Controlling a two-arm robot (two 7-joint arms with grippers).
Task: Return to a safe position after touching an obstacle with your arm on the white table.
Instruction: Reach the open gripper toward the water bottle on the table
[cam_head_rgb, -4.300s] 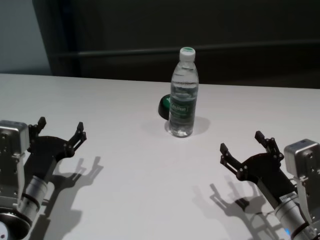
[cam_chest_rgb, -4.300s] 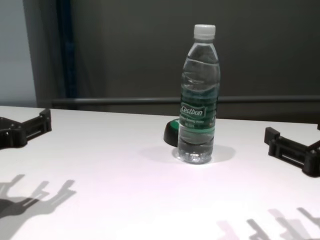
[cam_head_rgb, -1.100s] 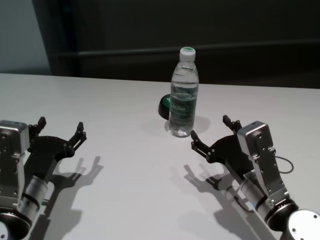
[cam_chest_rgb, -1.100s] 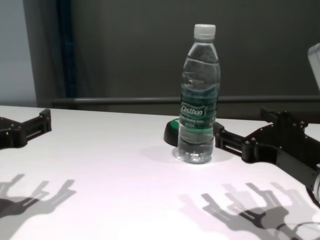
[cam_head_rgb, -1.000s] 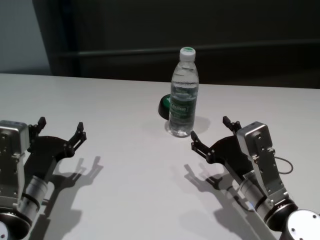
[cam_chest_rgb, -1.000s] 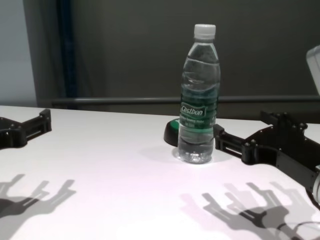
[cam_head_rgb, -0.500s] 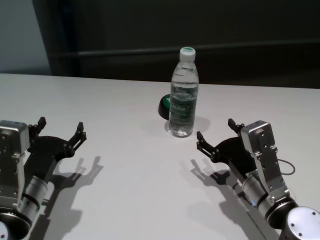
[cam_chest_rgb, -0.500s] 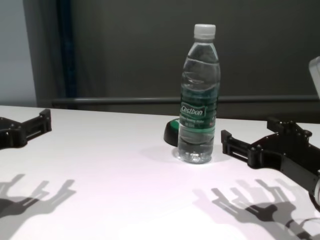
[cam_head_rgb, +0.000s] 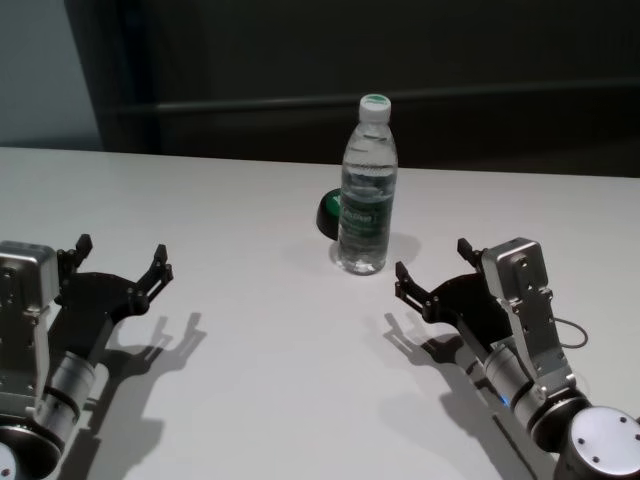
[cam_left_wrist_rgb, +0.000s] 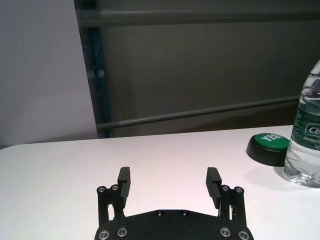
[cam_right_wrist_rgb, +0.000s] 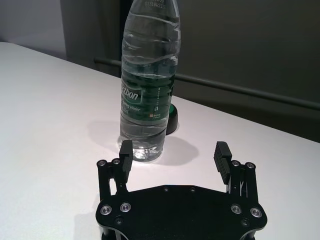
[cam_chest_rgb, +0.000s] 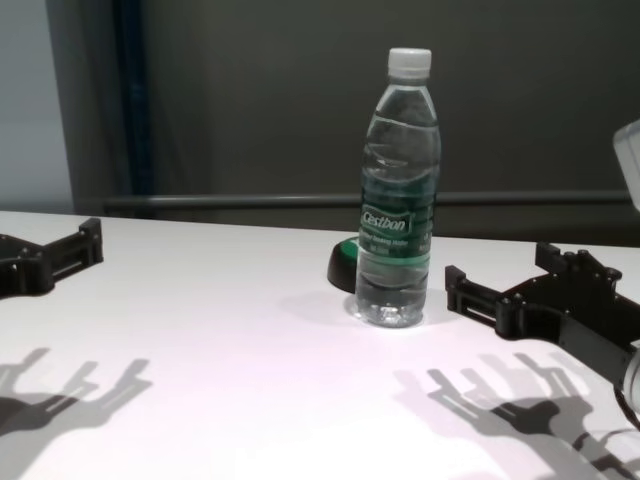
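The bottle (cam_left_wrist_rgb: 306, 130) is cut by the frame edge in the left wrist view, showing only part of its label and base; in the right wrist view its cap lies above the picture's top. The green-topped dome (cam_chest_rgb: 342, 266) sits partly behind the bottle in the chest and right wrist views. The left gripper (cam_chest_rgb: 88, 241) is cut off in the chest view, showing one finger. The label's small print is unreadable.

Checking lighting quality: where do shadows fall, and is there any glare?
Head view: both end effectors, left and right, cast crisp finger shadows on the table. Chest view: soft shadow around the bottle base, highlights in its water. No strong glare in any view.
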